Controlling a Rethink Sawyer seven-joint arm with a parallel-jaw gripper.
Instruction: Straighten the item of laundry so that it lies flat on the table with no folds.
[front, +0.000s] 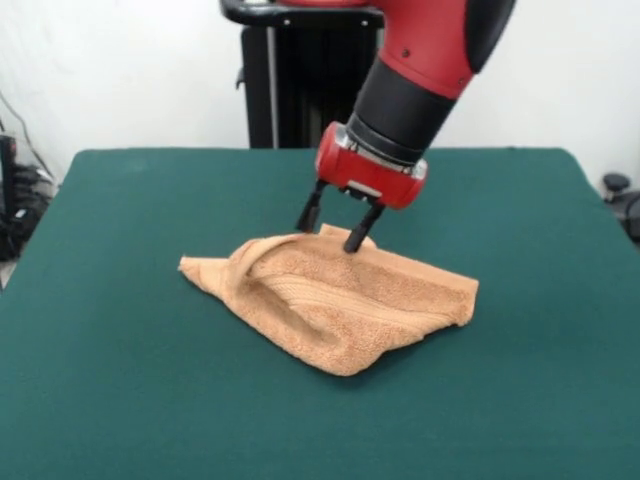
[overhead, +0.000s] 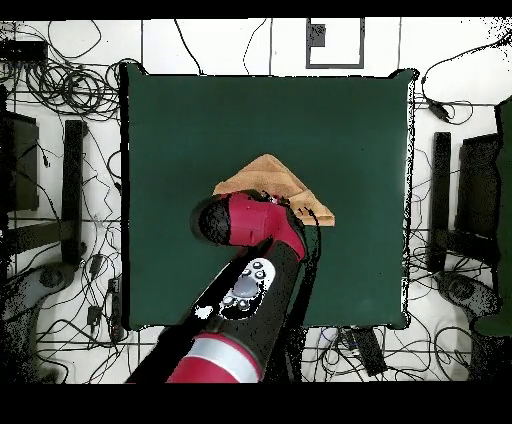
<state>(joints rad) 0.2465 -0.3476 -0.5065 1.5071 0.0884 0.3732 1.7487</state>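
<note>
The orange-tan terry towel (front: 335, 300) lies crumpled and folded over itself near the middle of the dark green table (front: 120, 380). A raised fold runs along its far left part. My gripper (front: 333, 229) hangs open just above the towel's far edge, its two black fingertips (front: 355, 240) apart and right at the cloth. It holds nothing. In the overhead view the red arm covers much of the towel (overhead: 268, 172), and the gripper is hidden under it; the table (overhead: 180, 120) shows around them.
The black pedestal (front: 300, 90) stands at the table's far side. Cables and equipment (overhead: 60, 90) lie on the floor around the table.
</note>
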